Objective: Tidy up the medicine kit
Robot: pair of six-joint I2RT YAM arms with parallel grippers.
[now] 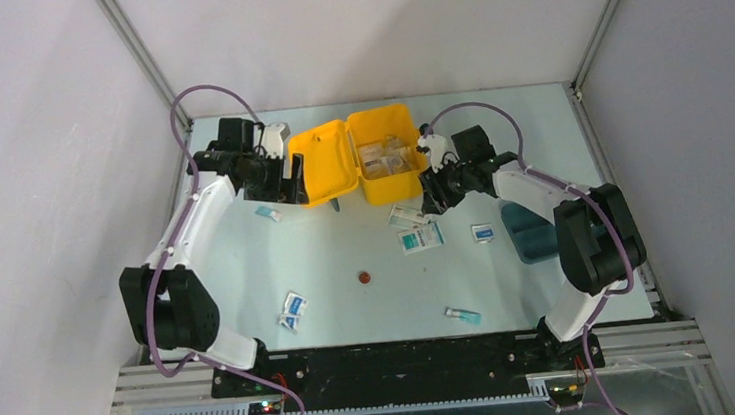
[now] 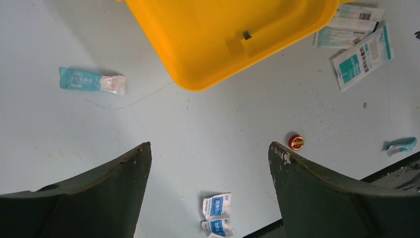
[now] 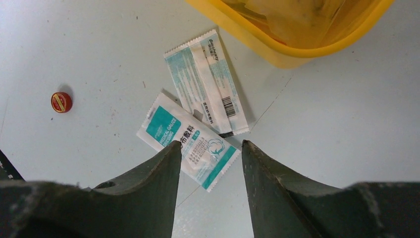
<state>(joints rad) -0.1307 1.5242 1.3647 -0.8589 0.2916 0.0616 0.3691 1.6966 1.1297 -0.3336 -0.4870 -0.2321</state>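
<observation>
The medicine kit (image 1: pixel 354 153) sits at the far middle of the worktop (image 1: pixel 383 312), wide open. Its yellow lid lies flat on the left and its base on the right, with pale packets piled inside the base.

The left fingers (image 2: pixel 99 188) hover at the lid's left edge, spread wide with nothing between them, only bare worktop below. From that wrist camera the yellow lid fills the top of the view. A teal-and-white sachet (image 2: pixel 91 81) lies alone off to one side, and a pair of small blue-and-white packets (image 2: pixel 217 207) lies near the bottom edge.

Over on the other side, the right fingers (image 3: pixel 148 188) are just beside the base's near right corner. They are parted, with a clear gap, and grip nothing. Directly beneath that gap lies a gauze sachet (image 3: pixel 188 141), flat on the worktop. The tips do not touch it. A long striped sachet (image 3: pixel 207 82) overlaps the gauze sachet's upper end and reaches up towards the kit's yellow rim.

A little red cap (image 3: pixel 61 102) rests by itself in the open middle of the worktop, well apart from both sachets. To the right, a dark teal tray (image 1: pixel 531 233) sits under the right arm, with one small packet (image 1: pixel 483 232) just beside it. A teal wrapper (image 1: pixel 463 315) lies near the front edge.
</observation>
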